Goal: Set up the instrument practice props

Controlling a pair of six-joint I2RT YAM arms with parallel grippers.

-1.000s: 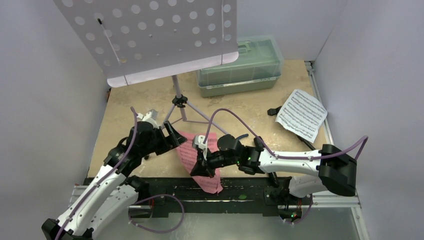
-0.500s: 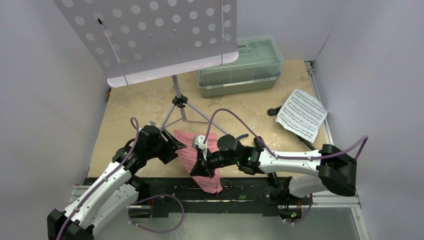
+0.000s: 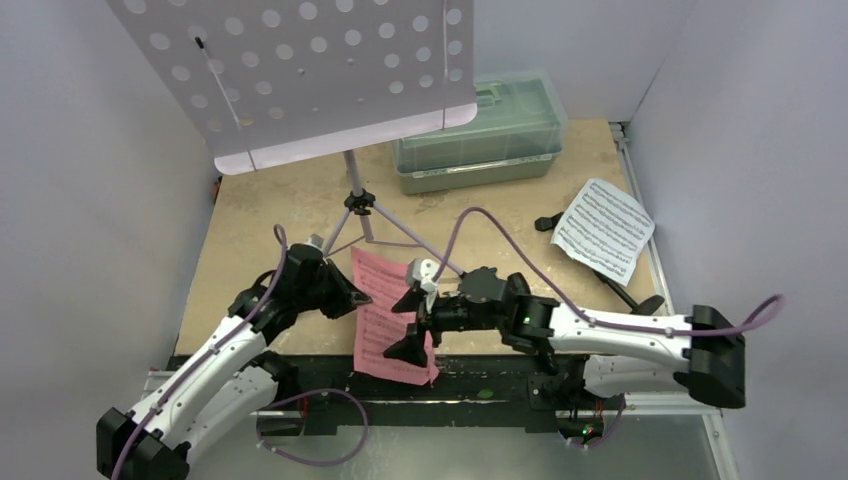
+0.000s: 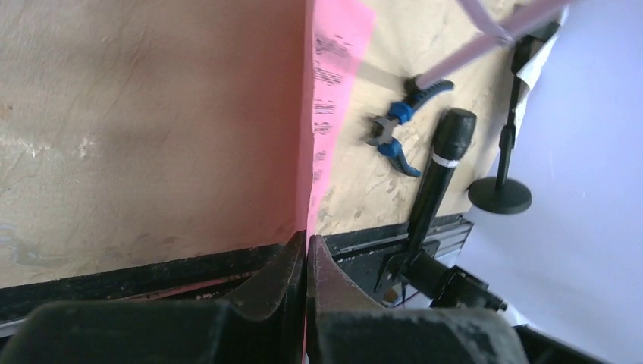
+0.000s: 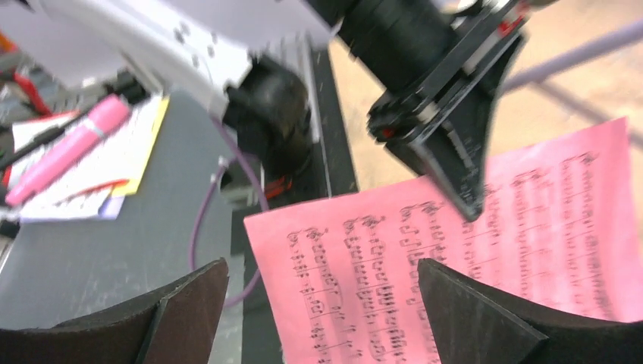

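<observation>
The pink sheet of music [image 3: 378, 325] hangs off the table's near edge, pinched at its left edge by my left gripper [image 3: 357, 296], which is shut on it. In the left wrist view the pink sheet [image 4: 334, 68] runs edge-on out of the closed left gripper [image 4: 306, 239]. My right gripper [image 3: 413, 325] stands open just right of the sheet, not touching it; in its own view the right gripper [image 5: 320, 265] frames the pink sheet [image 5: 485, 265]. The lilac music stand [image 3: 300, 70] rises at the back. The white sheet [image 3: 603, 228] lies far right. The microphone [image 4: 438, 178] and round-based stand [image 4: 499, 195] lie near the front edge.
A green translucent toolbox [image 3: 480, 130] sits at the back behind the stand's tripod legs [image 3: 358, 215]. Blue-handled pliers [image 4: 394, 135] lie on the table beside the microphone. White walls close in left, back and right. A black rail [image 3: 480, 380] runs along the near edge.
My left gripper moved in and shut on the pink sheet's left edge. My right gripper let go of the sheet, opened wide and rose slightly. The sheet swung straighter.
</observation>
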